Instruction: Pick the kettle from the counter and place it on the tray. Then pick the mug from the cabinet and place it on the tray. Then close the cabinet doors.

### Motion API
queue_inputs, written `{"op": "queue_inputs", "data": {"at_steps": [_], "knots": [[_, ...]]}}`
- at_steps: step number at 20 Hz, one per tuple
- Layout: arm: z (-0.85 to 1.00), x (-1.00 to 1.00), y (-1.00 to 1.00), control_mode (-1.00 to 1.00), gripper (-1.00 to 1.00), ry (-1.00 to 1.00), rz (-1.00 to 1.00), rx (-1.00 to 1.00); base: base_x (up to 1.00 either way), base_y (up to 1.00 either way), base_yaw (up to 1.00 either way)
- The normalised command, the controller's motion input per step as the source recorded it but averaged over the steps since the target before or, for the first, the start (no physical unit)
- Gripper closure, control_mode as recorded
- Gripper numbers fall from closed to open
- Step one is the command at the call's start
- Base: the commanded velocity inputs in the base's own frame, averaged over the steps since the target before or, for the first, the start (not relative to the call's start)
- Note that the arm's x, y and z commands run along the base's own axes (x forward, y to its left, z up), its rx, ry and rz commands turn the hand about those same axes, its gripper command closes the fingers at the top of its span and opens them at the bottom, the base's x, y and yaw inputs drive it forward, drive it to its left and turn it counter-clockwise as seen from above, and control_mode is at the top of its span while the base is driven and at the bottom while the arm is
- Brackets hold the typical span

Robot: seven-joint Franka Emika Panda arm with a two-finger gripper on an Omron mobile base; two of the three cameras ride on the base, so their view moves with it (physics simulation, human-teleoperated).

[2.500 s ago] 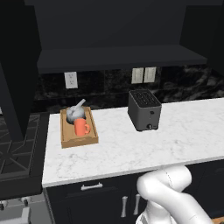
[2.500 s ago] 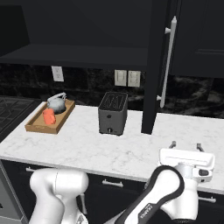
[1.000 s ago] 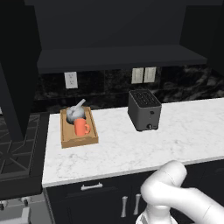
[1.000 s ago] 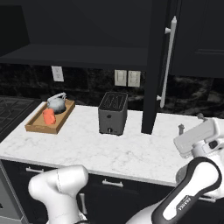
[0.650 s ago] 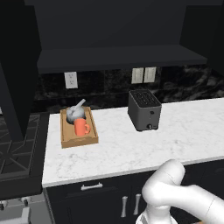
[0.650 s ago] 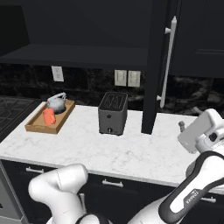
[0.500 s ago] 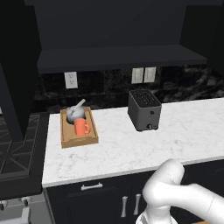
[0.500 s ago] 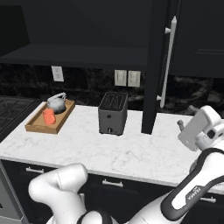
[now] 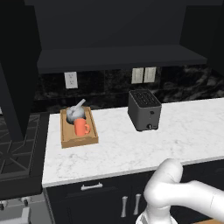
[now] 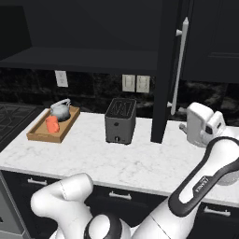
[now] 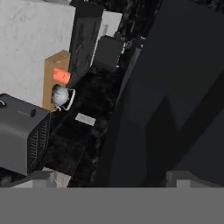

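The grey kettle (image 9: pixel 75 113) and the orange-red mug (image 9: pixel 81 127) both sit in the wooden tray (image 9: pixel 78 141) on the left of the marble counter (image 9: pixel 131 148). They also show in the right base view: kettle (image 10: pixel 60 109), mug (image 10: pixel 52 124), tray (image 10: pixel 42 135). Both doors of the dark cabinet (image 9: pixel 118 57) stand open. The right door (image 10: pixel 163 70) is seen edge-on, with its silver bar handle (image 10: pixel 179 65). My gripper (image 10: pixel 184 127) hangs open and empty just right of that door, below the handle. In the hand view my gripper (image 11: pixel 113 179) faces the dark door panel (image 11: pixel 175 87).
A boxy dark toaster (image 10: pixel 120 120) stands mid-counter, left of the open right door. The left door (image 9: pixel 17 70) hangs open over the stove (image 9: pixel 17 153). Wall sockets (image 10: pixel 136 83) sit on the black backsplash. Dark drawers (image 9: pixel 94 192) run under the counter.
My hand has risen from the counter's right front edge and moved a little left, closer to the right door. Its jaws have stayed open. Kettle, mug and tray have not moved.
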Motion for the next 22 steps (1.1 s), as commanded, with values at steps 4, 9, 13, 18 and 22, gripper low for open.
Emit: {"op": "queue_inputs", "data": {"at_steps": [4, 9, 13, 18, 22], "knots": [[0.13, 0.0, 0.78, -1.0, -1.0, -0.02, 0.0, -0.34, 0.0, 0.0, 0.0], [0.09, 0.0, 0.83, -1.0, -1.0, 0.0, 0.0, -0.3, 0.0, 0.0, 0.0], [0.02, 0.0, 0.87, -1.0, -1.0, 0.0, 0.0, -0.24, 0.0, 0.0, 0.0], [0.0, 0.19, 0.89, -1.0, -1.0, 0.0, -0.05, -0.14, 0.0, 0.0, 0.0], [0.0, 0.55, 0.81, -1.0, -1.0, 0.0, -0.13, -0.05, 0.0, 0.0, 0.0]]}}
